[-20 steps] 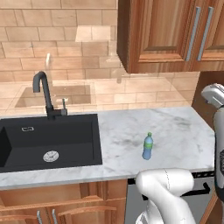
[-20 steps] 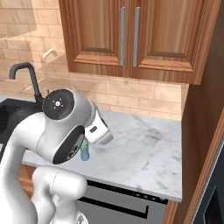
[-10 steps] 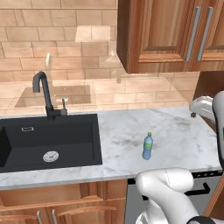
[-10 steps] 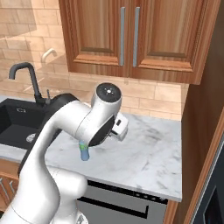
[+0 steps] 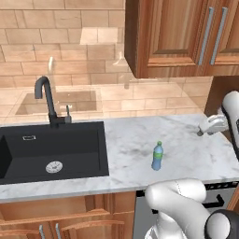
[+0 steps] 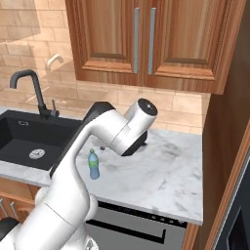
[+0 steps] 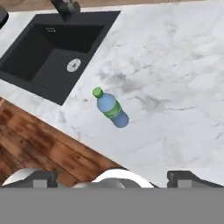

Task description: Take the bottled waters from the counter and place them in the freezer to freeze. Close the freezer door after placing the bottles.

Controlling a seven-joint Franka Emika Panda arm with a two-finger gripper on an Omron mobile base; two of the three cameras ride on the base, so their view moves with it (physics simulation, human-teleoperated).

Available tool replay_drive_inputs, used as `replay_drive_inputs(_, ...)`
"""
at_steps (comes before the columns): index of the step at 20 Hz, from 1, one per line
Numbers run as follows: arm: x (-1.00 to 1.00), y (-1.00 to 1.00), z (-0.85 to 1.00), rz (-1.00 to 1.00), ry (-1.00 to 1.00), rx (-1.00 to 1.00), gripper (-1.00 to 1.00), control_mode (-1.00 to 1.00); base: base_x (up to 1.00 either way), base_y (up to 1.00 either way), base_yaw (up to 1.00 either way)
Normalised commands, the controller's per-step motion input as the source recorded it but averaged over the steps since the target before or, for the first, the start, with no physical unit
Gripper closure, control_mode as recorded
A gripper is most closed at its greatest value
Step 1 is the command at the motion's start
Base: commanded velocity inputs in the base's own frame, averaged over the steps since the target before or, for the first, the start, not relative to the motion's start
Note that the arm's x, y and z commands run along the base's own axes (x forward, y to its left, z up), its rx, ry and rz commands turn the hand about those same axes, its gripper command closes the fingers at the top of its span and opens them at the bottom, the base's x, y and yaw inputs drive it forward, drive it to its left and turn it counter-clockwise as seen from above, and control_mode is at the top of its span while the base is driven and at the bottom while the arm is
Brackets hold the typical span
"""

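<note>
A pale blue bottled water [image 5: 158, 156] with a green cap stands upright on the white-grey marble counter [image 5: 135, 140], right of the black sink. The right base view shows this bottle [image 6: 93, 164] near the counter's front edge. In the hand view the bottle [image 7: 110, 107] lies well ahead of my gripper [image 7: 114, 178], whose fingertips [image 7: 43, 178] stand wide apart with nothing between them. My gripper [image 5: 201, 130] hovers open over the counter's right end, apart from the bottle. A dark slate strip at the lower right edge is the freezer [image 6: 239, 217]; its door cannot be made out.
The black sink [image 5: 51, 144] with a black faucet [image 5: 46, 100] takes up the counter's left part. Wooden wall cabinets [image 5: 182, 37] hang above the right end. A tall wooden panel [image 6: 224, 122] bounds the counter on the right. A dishwasher front [image 6: 136, 224] sits below.
The arm has swung and the hand has come down and a little left over the counter's right end. The jaws stay open. The bottle has not moved.
</note>
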Motion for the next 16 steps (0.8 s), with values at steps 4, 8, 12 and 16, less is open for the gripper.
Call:
replay_drive_inputs(4, 0.51, 0.17, -0.31, 0.58, -0.09, -0.02, -1.0, -1.0, 0.0, 0.0, 0.0)
replay_drive_inputs(8, 0.41, 0.26, -0.28, 0.53, -0.19, -0.01, -1.0, -1.0, 0.0, 0.0, 0.0)
replay_drive_inputs(12, 0.3, 0.12, -0.3, 0.51, -0.22, 0.0, -1.0, -1.0, 0.0, 0.0, 0.0)
replay_drive_inputs(16, 0.31, 0.09, -0.32, 0.52, -0.17, 0.0, -1.0, -1.0, 0.0, 0.0, 0.0)
